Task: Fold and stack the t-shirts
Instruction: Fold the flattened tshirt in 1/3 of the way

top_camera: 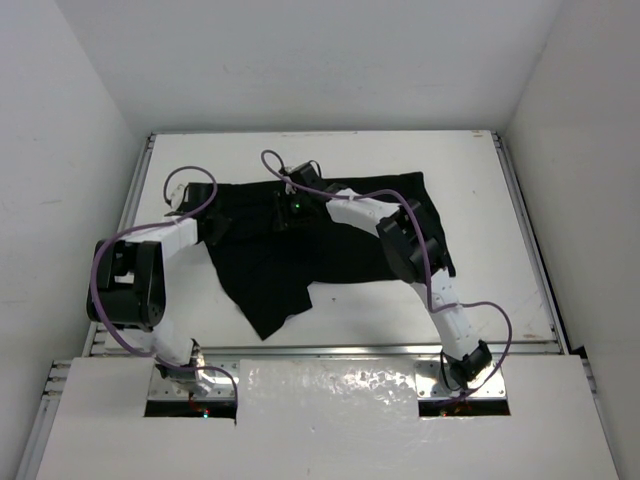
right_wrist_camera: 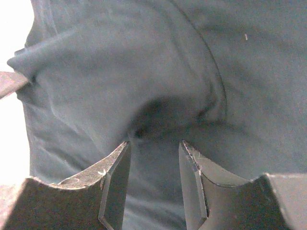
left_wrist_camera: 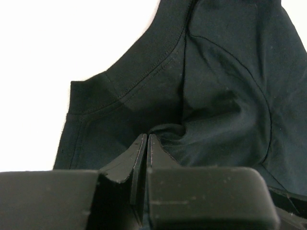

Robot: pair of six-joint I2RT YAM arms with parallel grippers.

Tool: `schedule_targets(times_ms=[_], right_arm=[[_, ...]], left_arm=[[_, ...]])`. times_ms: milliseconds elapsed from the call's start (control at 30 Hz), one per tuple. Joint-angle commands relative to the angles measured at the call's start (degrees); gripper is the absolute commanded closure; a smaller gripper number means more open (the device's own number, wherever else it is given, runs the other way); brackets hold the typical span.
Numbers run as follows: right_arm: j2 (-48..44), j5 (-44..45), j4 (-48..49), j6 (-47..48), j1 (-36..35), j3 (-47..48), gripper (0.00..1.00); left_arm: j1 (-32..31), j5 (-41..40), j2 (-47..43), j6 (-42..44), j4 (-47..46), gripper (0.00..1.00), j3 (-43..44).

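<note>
**While both grippers sit on the black t-shirt, no fold is made yet**

Since the t-shirt [top_camera: 270, 270] is thin, limp knit, it will drape and drag rather than hold a shape. Light, not fragile, and it sags from any single pinch. It lies rumpled on the white table [top_camera: 480, 200], running from the left gripper [left_wrist_camera: 146, 139] across to and past the right gripper [right_wrist_camera: 153, 143]. One flap trails back toward the arm bases.

Left gripper: fingers pressed together, with a pucker of cloth gathered right at their tips. Reads as a pinch on a thin layer. The ribbed collar [left_wrist_camera: 139, 72] curves just beyond and left of the tips, with bare table further left. A curved seam [left_wrist_camera: 261, 96] runs to the right of the fingers.

Right gripper: fingers spread with a gap between them, cloth lying under and between. A dark dimple and wrinkles sit just ahead of the tips. No clamp that I can confirm, though the tips look to be touching fabric. The shirt edge and bare table are off to the left of these fingers.

Handling, as a judgement:
- The ribbing, seams and hem are thicker, so they should hold in a pinch better than mid-panel cloth, which just bunches.
- Two grips well apart on one edge would keep the span taut.
- The risk is catching one layer only, or both when one is wanted.
- Carry it low and lay it over, as wrinkles will stay unless smoothed.
- Only one garment is in view, so stacking has not started.
</note>
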State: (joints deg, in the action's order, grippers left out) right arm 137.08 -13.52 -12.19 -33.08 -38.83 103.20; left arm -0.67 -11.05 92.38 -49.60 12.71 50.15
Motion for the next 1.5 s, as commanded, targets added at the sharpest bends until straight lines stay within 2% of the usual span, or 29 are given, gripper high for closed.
schedule_targets(times_ms=[0,233,367,533,567,667,700,767,900,1033,1200,1367,1467], right_arm=[[2.58,0.34,0.58,-1.81,-0.46,4.38,0.56],[4.51,1.47,-0.11,-3.39,-0.90,5.52,0.57],[5.22,3.76,-2.40,-3.31,-1.42,6.75,0.61],[6.10,6.66,-4.42,-3.83,-2.21,7.46,0.76],[6.19,6.84,-4.51,-3.83,-2.30,7.37,0.82],[6.45,9.12,-5.92,-3.75,-2.92,8.25,0.86],[6.45,9.65,-6.18,-3.83,-3.09,8.77,0.94],[6.19,10.62,-7.24,-3.92,-3.36,9.30,0.96],[1.54,11.58,-3.90,-1.90,-5.72,4.49,0.70],[-0.23,14.65,-2.84,1.52,-8.01,3.76,0.70],[5.83,17.29,-9.26,3.11,-8.46,12.45,0.69],[7.06,21.06,-9.79,6.18,-9.68,12.55,0.69],[9.60,23.62,-12.85,7.15,-10.30,16.84,0.73]], left_arm=[[0.67,1.03,0.17,0.65,-2.25,1.00,1.88],[2.06,2.43,0.87,1.00,-3.04,1.00,1.71],[2.34,2.70,0.96,1.26,-3.48,1.00,1.44],[2.86,3.66,0.70,1.35,-3.92,1.00,1.53],[2.86,3.75,0.61,1.35,-3.92,1.00,1.53],[3.04,4.10,0.61,1.61,-4.10,1.00,1.70],[3.13,4.19,0.52,1.62,-4.18,1.00,1.79],[3.13,4.37,0.61,1.88,-4.62,1.00,1.62],[3.13,5.60,1.49,2.41,-5.15,1.00,1.79],[3.30,6.56,2.01,2.67,-5.59,1.00,2.06],[3.57,7.44,2.10,2.85,-5.77,1.00,1.88],[3.83,8.41,3.07,3.46,-6.47,1.00,1.88],[4.09,9.11,3.51,3.55,-6.47,1.00,1.97]])
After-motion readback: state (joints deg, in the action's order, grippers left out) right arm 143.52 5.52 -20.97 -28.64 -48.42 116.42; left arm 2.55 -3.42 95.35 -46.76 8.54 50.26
